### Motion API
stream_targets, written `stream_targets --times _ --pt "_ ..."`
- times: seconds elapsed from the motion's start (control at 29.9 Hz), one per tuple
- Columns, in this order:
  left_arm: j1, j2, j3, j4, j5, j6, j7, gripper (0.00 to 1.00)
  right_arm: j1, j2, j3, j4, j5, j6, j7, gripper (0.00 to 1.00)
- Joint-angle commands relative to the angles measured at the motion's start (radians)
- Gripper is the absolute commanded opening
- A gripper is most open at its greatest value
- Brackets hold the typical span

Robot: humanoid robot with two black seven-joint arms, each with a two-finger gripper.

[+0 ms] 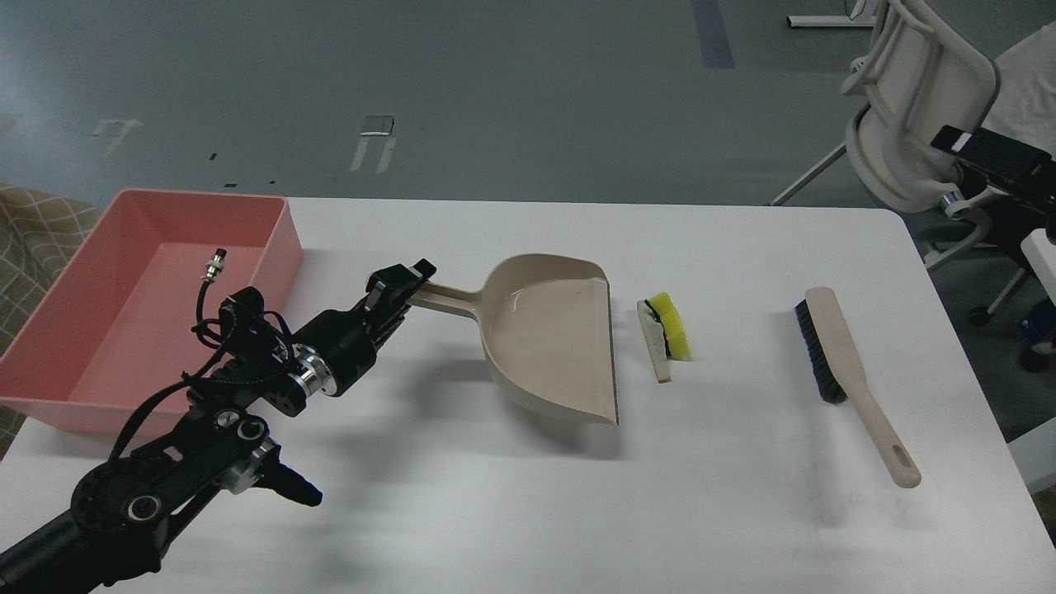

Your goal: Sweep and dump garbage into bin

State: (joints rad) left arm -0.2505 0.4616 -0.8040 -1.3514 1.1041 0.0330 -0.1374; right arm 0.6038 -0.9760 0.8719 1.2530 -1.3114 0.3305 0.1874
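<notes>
The white rectangular worktop point(511, 495) carries everything. At its far left corner sits the bin, a large shallow pink plastic tray point(91, 363), with no garbage in it. Near the middle a beige plastic dustpan point(553, 338) is held just above the worktop, its open lip facing the garbage just beside it: a flat white wedge point(656, 342) touching a yellow sponge point(670, 323). Further right lies a wooden hand brush with black bristles point(850, 371), untouched. The left end effector point(406, 285) appears closed on the dustpan's handle. Judgement: hold the pan flat, lip pressed down, steady while sweeping.
</notes>
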Motion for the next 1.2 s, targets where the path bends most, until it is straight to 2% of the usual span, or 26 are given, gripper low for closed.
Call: stream_targets --times 0.0,0.13,0.4,0.6,0.67,0.77,0.84,1.17 --pt "-0.001 -0.003 -0.001 0.011 0.000 0.004 0.002 0.12 -0.047 -0.035 -0.019 0.072 -0.119 0.001 -0.002 0.99" --pt "-0.004 -0.004 -0.001 0.037 0.000 0.027 0.009 0.12 -0.067 -0.079 -0.100 0.129 -0.250 0.001 -0.005 0.98" --pt "-0.009 -0.035 -0.001 0.080 0.002 0.041 0.010 0.12 -0.084 -0.130 -0.255 0.226 -0.261 0.004 -0.023 0.93" --pt "-0.010 -0.049 -0.001 0.080 0.003 0.041 0.009 0.12 -0.098 -0.116 -0.284 0.241 -0.258 0.018 -0.085 0.86" --pt "-0.009 -0.050 -0.001 0.080 0.003 0.041 0.009 0.12 -0.108 -0.087 -0.283 0.235 -0.256 0.001 -0.137 0.83" --pt "-0.009 -0.055 -0.001 0.080 0.003 0.042 0.009 0.12 -0.137 -0.046 -0.283 0.240 -0.250 -0.039 -0.201 0.83" --pt "-0.009 -0.061 -0.001 0.081 0.003 0.042 0.010 0.12 -0.163 -0.026 -0.281 0.244 -0.250 -0.060 -0.220 0.83" --pt "-0.004 -0.060 0.000 0.081 0.003 0.047 0.004 0.12 -0.220 -0.010 -0.277 0.264 -0.252 -0.062 -0.232 0.83"
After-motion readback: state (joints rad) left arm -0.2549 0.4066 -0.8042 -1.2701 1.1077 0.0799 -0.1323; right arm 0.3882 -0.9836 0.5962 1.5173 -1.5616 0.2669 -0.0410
